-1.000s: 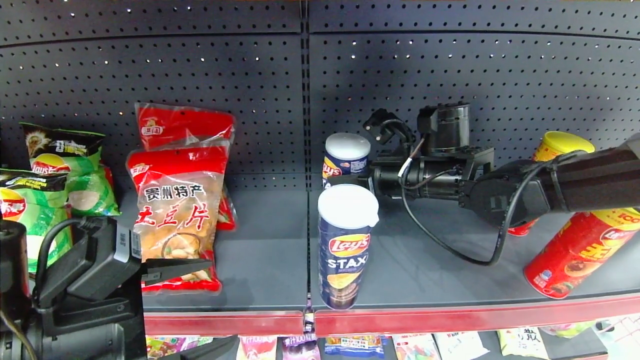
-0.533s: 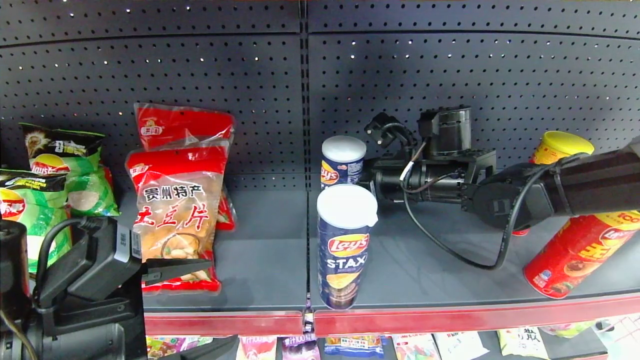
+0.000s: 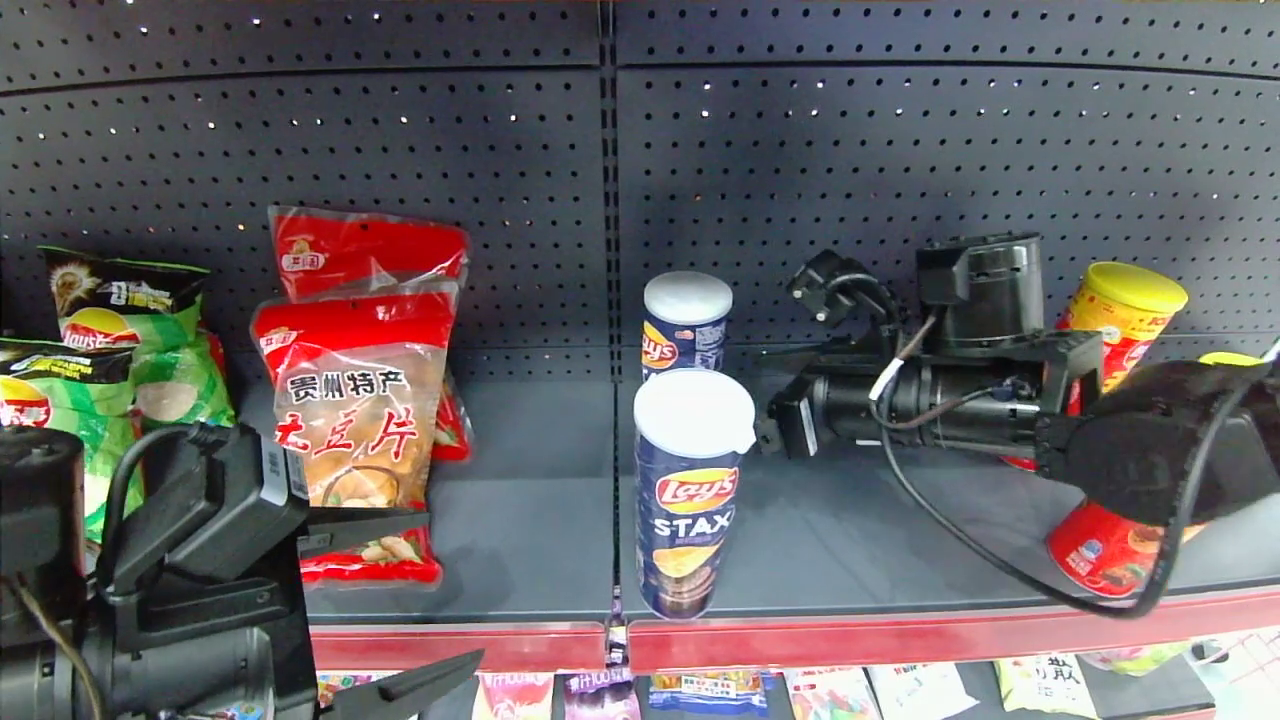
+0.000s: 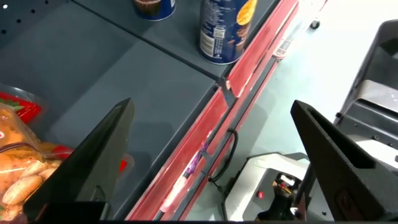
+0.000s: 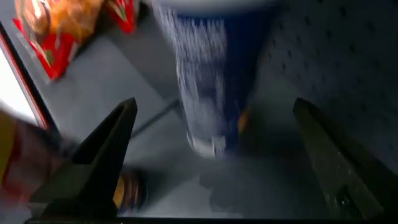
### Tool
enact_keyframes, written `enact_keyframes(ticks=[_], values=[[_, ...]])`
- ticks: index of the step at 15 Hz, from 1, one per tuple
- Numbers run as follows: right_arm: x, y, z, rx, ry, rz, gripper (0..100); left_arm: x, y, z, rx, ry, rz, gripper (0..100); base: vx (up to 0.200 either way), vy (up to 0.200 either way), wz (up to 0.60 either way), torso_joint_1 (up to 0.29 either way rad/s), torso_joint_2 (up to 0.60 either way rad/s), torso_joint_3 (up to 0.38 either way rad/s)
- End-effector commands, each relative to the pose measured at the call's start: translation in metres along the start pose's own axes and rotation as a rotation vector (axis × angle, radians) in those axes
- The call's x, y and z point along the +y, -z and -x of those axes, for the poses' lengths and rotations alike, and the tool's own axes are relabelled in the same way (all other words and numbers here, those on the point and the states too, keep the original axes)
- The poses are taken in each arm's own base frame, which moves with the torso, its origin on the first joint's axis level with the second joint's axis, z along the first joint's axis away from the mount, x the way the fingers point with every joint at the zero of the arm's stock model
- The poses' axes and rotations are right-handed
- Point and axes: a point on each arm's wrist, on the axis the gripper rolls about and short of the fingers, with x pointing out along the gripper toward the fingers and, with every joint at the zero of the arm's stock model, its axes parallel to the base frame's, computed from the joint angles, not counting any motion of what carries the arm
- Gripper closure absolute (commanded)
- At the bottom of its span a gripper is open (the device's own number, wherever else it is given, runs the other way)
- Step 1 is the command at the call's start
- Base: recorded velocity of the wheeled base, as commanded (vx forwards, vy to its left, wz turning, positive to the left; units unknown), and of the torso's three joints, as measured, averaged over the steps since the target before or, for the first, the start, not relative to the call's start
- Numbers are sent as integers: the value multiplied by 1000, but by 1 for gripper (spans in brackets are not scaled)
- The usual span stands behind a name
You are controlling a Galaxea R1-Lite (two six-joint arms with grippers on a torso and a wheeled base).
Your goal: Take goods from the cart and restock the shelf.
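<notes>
Jaws spread wide and empty, the right gripper (image 5: 212, 102) has pulled back rightward from the dark blue, white-lidded cylindrical chip can (image 3: 686, 322), which stands upright at the grey metal shelf's (image 3: 520, 540) back edge; placement looks done, and the next move is likely back to the cart.

Left tool (image 4: 211, 104) gapes wide above the red shelf edge (image 4: 205, 140).

shelf (image 3: 520, 540) | L: green bags (image 3: 100, 370), red bags (image 3: 355, 420) | ctr: front blue can (image 3: 690, 500), rear blue can (image 3: 685, 330) | R: red cans (image 3: 1128, 315)
</notes>
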Motion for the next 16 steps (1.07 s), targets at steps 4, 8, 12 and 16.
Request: enact_keyframes(ticks=[4, 8, 12, 16], values=[[28, 15, 81, -22, 36, -8, 0, 4, -6, -25, 54, -2, -5, 0, 0, 0, 0, 0, 0, 0], [49, 35, 139, -77, 37, 8, 0, 9, 4, -41, 138, -43, 11, 0, 0, 0, 0, 0, 0, 0], [69, 55, 194, -186, 52, 10, 0, 7, -1, -76, 211, -69, -12, 0, 0, 0, 0, 0, 0, 0], [78, 66, 223, -266, 82, 5, 0, 5, -1, -93, 252, -121, 13, 0, 0, 0, 0, 0, 0, 0]])
